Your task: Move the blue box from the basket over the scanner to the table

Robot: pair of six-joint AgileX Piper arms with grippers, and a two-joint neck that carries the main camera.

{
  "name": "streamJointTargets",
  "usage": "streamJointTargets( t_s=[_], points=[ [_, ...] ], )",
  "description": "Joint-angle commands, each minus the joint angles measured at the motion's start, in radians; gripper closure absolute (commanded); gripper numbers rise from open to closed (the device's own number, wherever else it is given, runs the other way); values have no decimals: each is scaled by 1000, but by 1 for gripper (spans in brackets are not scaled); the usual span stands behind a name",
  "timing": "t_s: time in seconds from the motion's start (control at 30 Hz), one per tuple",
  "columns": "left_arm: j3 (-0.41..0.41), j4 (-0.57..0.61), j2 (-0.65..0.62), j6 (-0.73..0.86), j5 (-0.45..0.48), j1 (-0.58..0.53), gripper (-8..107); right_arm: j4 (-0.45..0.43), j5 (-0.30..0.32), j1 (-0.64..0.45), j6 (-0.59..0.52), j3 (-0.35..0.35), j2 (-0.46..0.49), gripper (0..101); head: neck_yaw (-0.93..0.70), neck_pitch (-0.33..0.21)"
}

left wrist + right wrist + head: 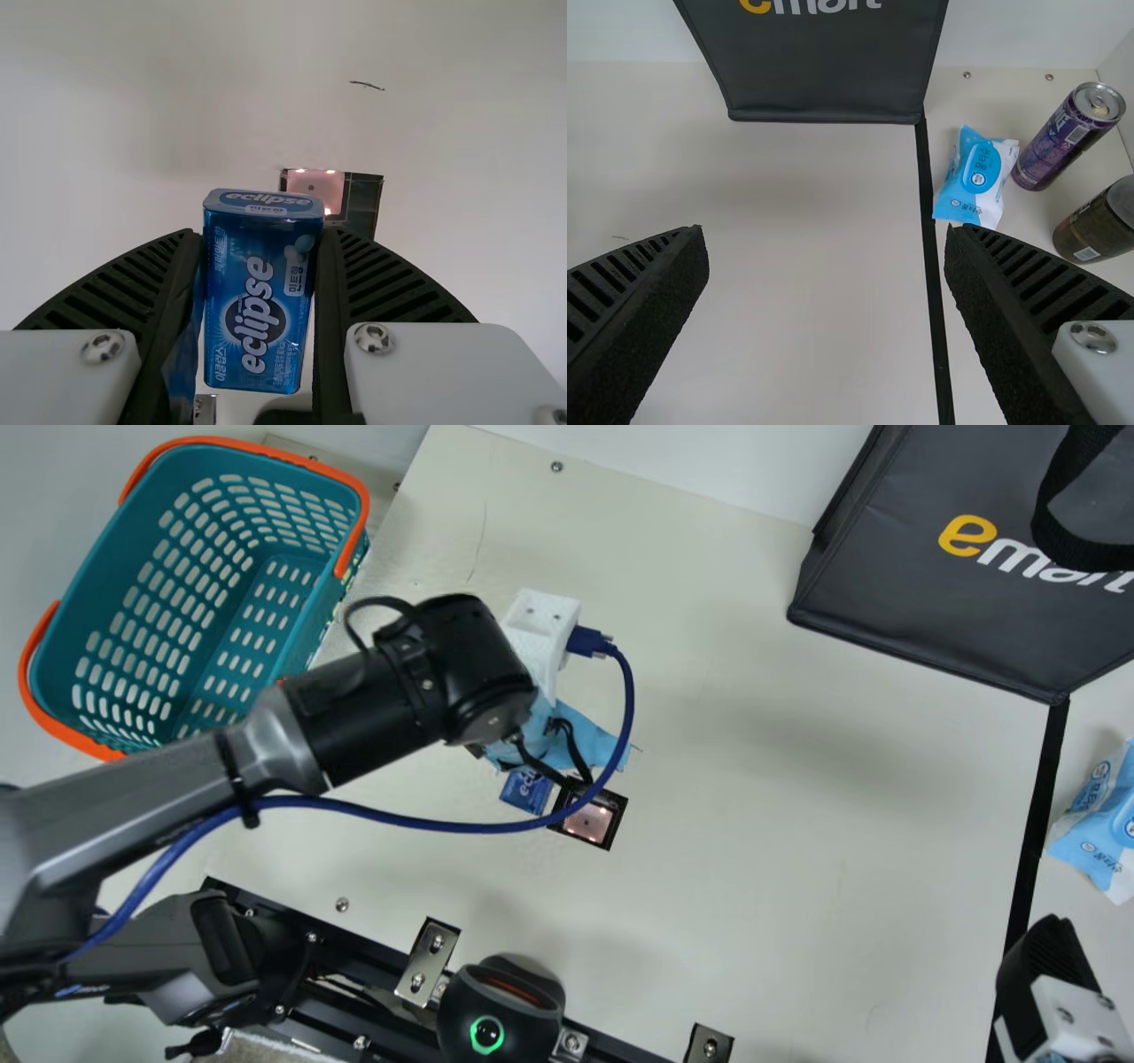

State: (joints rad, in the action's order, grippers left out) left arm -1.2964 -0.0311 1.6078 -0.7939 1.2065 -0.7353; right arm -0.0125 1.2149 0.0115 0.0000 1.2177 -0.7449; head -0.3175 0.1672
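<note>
The left end effector (pixel 518 757) holds a glossy blue rectangular box (pixel 257 310) near a black-framed square panel (pixel 588 824); the right end effector (pixel 1050 961) stands wide.

This looks like a robotics lab staged as a shop checkout: a jointed grey-and-black robot arm (pixel 168 793) trailing a blue cable (pixel 461 828), black metal rails (pixel 354 954) along a screwed-down cream table (pixel 780 868), a teal perforated plastic basket (pixel 93 593) with orange handles, and a dark grey shopping bag (pixel 886 576).
</note>
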Motion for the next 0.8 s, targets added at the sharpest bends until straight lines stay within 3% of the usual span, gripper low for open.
streamJointTargets(
  t_s=[0.0, 0.77],
  points=[
    [-1, 3, 13, -41, -7, -11, 107, 0, 0, 0, 0, 0, 0, 6, -4, -29],
    [81, -34, 175, -216, -200, -91, 107, 0, 0, 0, 0, 0, 0, 6, -4, -29]
  ],
)
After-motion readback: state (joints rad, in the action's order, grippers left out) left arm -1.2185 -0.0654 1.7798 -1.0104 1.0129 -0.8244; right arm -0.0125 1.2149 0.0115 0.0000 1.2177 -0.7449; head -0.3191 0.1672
